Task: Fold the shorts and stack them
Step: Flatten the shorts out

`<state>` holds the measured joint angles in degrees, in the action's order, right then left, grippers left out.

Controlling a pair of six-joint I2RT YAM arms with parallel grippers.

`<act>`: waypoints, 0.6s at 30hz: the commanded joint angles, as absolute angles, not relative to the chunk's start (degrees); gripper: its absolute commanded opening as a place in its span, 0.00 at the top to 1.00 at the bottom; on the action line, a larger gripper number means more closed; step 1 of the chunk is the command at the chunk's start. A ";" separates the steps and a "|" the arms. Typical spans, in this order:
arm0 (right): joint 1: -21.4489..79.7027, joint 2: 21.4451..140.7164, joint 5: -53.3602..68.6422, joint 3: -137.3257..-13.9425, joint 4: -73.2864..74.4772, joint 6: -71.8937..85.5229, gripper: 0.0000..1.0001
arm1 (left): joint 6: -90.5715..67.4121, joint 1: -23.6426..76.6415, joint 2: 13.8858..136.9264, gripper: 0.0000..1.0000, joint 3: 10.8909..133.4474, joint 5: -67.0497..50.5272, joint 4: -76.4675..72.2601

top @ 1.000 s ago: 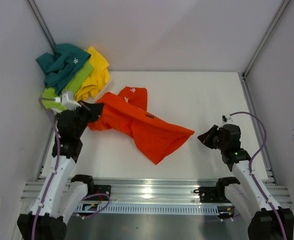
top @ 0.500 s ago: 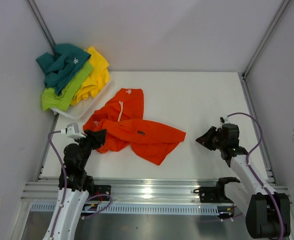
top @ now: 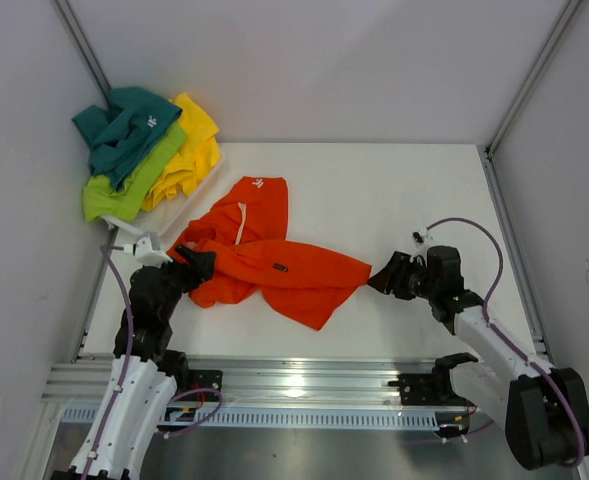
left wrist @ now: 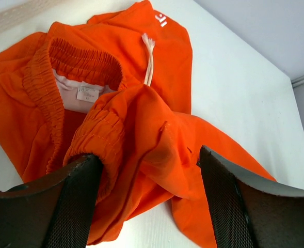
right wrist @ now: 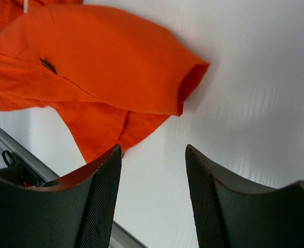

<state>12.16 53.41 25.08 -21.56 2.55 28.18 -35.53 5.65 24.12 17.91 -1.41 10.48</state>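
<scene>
**A:** Left side status?

**B:** My left gripper (left wrist: 147, 157) is at the left end of the orange shorts (top: 274, 262). The fingers are spread wide with bunched fabric lying between them. A fold of the elastic waistband (left wrist: 84, 64) rests against the finger (left wrist: 64, 206) on the left of the wrist view. Nothing is pinched.

**A:** Right side?

**B:** My right gripper (right wrist: 153, 150) is low over the table (top: 414, 190), just off the right end of the shorts. Its fingers are apart and only table surface shows between them. The open leg hem (right wrist: 193, 85) lies just ahead of the tips, not touching.

**A:** How do the shorts lie?

**B:** Crumpled mid-table, between my two arms. The waistband gapes open at the left, with the white drawstring (left wrist: 147, 57) trailing over the fabric. The white logo (top: 259, 183) is at the far edge. One leg runs right, toward my right gripper.

**A:** The others?

**B:** The teal shorts (top: 124, 125), lime shorts (top: 134, 180) and yellow shorts (top: 189, 145) are heaped in the back-left corner, teal on top. That heap is near my left arm and well apart from my right.
</scene>
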 commanded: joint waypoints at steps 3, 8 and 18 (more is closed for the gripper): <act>13.97 61.42 23.73 -23.55 -7.10 27.24 0.47 | -35.86 5.80 23.38 0.23 20.92 -0.35 10.63; 16.43 66.08 22.07 -25.57 -9.66 27.33 0.48 | -36.03 5.80 23.38 0.23 21.00 -0.26 10.90; 19.51 75.66 20.30 -30.23 -11.69 26.19 0.49 | -36.30 5.80 23.82 0.23 20.83 -0.62 10.28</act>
